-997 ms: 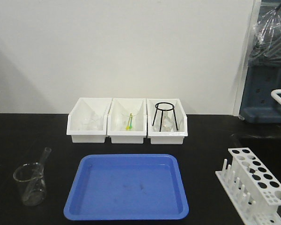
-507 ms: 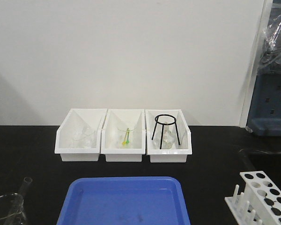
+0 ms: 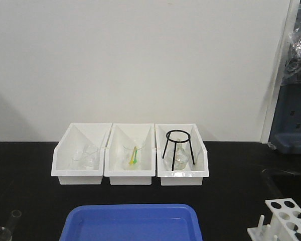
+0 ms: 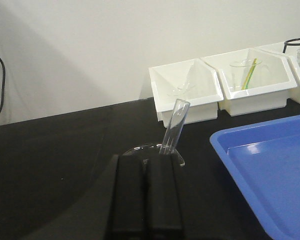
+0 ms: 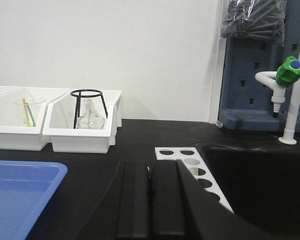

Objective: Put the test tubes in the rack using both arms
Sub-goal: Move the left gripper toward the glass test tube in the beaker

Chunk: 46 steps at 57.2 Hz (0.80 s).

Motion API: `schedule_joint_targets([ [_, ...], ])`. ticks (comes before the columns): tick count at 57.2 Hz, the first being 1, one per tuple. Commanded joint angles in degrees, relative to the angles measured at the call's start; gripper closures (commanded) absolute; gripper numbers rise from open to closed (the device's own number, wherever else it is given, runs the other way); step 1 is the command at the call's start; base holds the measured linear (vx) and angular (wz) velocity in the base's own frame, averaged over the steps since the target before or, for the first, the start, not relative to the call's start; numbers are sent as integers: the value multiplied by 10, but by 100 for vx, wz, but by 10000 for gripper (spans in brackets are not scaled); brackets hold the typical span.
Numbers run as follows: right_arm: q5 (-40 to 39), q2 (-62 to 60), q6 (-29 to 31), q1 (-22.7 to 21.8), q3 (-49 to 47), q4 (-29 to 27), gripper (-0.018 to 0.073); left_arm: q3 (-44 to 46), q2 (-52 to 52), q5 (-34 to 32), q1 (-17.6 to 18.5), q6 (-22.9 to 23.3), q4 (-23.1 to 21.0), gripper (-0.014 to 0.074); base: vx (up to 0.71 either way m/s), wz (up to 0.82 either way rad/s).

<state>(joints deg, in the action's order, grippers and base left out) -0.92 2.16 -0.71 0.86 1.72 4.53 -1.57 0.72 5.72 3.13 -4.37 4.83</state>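
Note:
One test tube [image 4: 174,127] leans open-rim-up in a clear glass beaker [image 4: 140,149] on the black bench; only its rim [image 3: 14,215] shows at the front view's bottom left. My left gripper [image 4: 147,161] is shut with nothing in it, its tips just short of the beaker's near side. The white rack [image 5: 189,161] with round holes lies just ahead and right of my right gripper [image 5: 150,171], which is shut and holds nothing. The rack's top [image 3: 288,217] pokes in at the front view's bottom right. Neither arm shows in the front view.
A blue tray [image 3: 133,221] lies mid-bench, right of the left gripper [image 4: 270,165]. Three white bins [image 3: 130,173] line the back wall, holding glassware, a yellow-green stick and a black ring stand [image 3: 179,145]. A sink with a green-capped tap [image 5: 290,75] is at the right.
The front view has shifted upward: bins, tray, beaker and rack all slid down the frame, with beaker and rack now mostly cut off at the bottom edge.

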Motion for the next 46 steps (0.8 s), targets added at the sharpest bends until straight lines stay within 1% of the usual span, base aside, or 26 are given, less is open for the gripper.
schedule_joint_targets([
  [1,-46,12,0,-3,8,1,568,15,0,-44,0,2,-6,601,10,-1],
  [22,-46,12,0,-3,8,1,568,15,0,-44,0,2,-6,601,7,2],
  [46,-46,12,0,-3,8,1,568,15,0,-44,0,2,-6,601,1,0],
])
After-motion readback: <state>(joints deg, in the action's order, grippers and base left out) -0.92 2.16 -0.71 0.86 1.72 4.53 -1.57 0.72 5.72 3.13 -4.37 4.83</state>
